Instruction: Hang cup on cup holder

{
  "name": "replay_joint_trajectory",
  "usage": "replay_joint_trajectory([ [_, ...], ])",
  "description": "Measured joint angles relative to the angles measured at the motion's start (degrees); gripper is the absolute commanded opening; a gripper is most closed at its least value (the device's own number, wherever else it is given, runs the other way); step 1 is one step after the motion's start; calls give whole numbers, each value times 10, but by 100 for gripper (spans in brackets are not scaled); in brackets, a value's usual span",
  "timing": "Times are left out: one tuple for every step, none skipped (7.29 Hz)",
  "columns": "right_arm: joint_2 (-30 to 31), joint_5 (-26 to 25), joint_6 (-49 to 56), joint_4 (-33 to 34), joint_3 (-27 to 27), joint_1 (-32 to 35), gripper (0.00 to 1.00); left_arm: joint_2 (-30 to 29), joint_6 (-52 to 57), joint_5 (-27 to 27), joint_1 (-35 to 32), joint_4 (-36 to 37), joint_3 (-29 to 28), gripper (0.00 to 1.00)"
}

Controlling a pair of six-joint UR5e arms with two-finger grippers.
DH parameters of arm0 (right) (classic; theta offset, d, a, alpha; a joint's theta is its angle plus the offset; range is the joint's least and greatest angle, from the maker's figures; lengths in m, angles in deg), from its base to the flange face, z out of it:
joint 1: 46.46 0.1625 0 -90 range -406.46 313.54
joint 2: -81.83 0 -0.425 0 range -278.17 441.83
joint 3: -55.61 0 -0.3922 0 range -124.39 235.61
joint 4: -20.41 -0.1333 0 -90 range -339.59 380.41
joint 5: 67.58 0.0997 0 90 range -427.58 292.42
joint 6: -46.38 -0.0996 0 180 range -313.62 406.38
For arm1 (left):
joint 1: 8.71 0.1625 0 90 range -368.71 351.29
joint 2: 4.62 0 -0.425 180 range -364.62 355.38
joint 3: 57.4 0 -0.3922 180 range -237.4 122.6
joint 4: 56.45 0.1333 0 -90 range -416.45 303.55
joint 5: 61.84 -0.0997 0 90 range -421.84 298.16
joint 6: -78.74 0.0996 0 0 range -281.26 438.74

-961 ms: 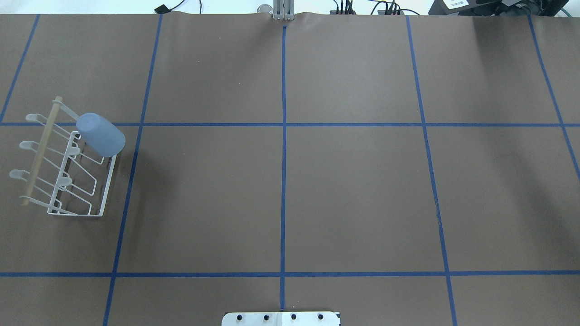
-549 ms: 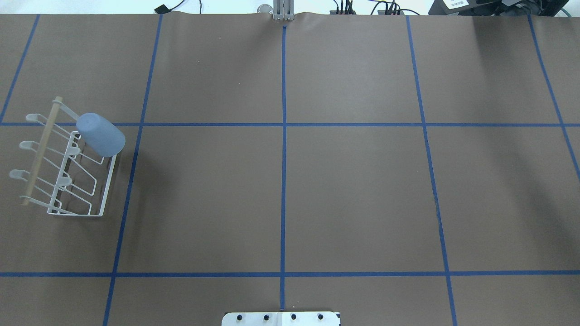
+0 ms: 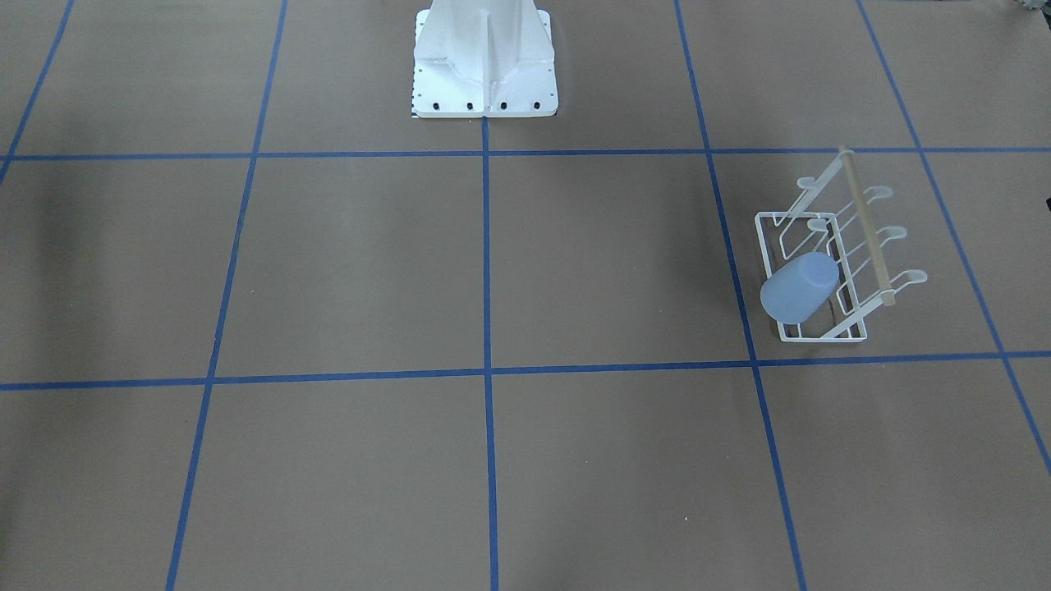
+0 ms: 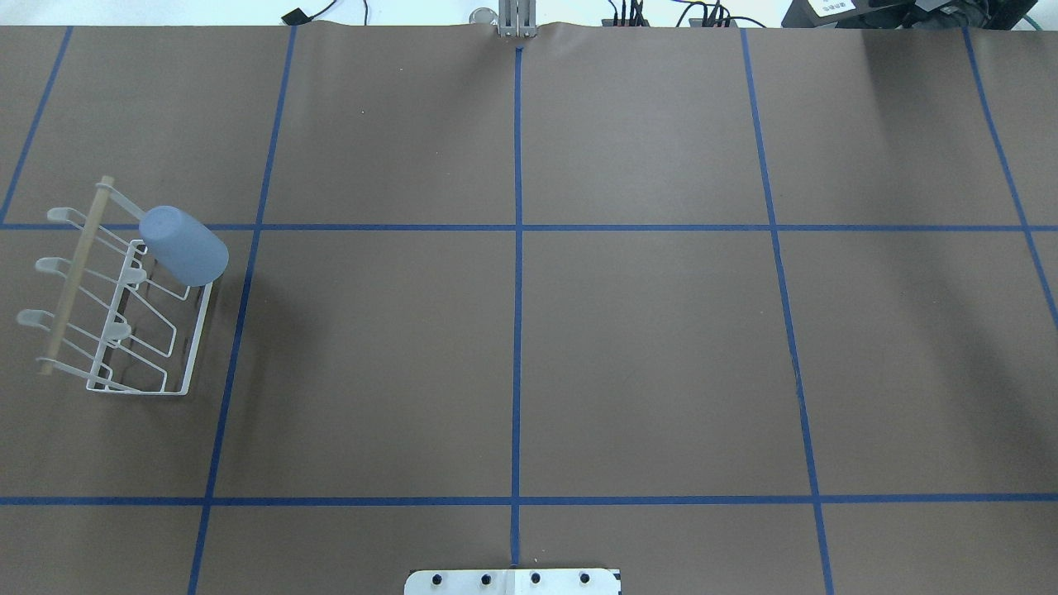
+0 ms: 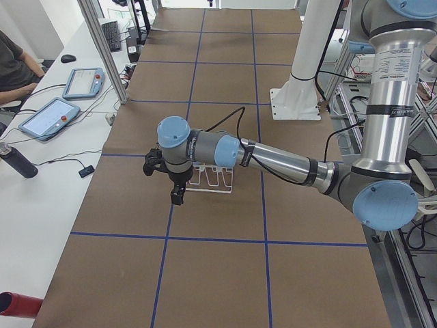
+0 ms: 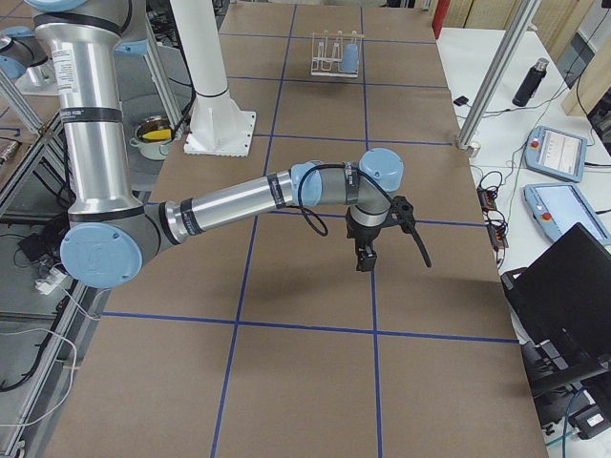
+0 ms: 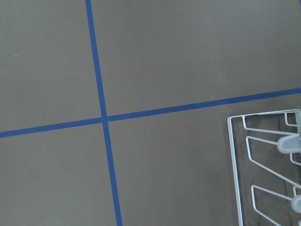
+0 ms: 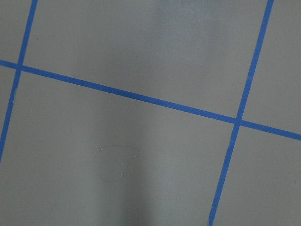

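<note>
Nothing is coming through clearly enough to read in any view. The left arm is carrying a pale sticker on its upright link, and its lines of print are showing too small to make out. The right arm is wearing a matching decal on its upright link, equally illegible. Past the far edge of the table, a white label is sitting on a black box, its printing blurring out.

One cup, one cup holder, one white pedestal, two arms: left arm, right arm.
</note>
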Motion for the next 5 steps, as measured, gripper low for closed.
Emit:
replay_joint_trajectory([
  [1, -1, 0, -8, 2, 0, 100, 0, 0, 0, 0, 0, 2, 99],
  [1, -1, 0, -12, 3, 0, 100, 0, 0, 0, 0, 0, 4, 99],
  [1, 0, 0, -13, 3, 0, 100, -1, 0, 0, 0, 0, 5, 99],
  [1, -1, 0, -14, 3, 0, 100, -2, 0, 0, 1, 0, 7, 99],
  [1, -1, 0, -15, 3, 0, 100, -3, 0, 1, 1, 0, 9, 99],
])
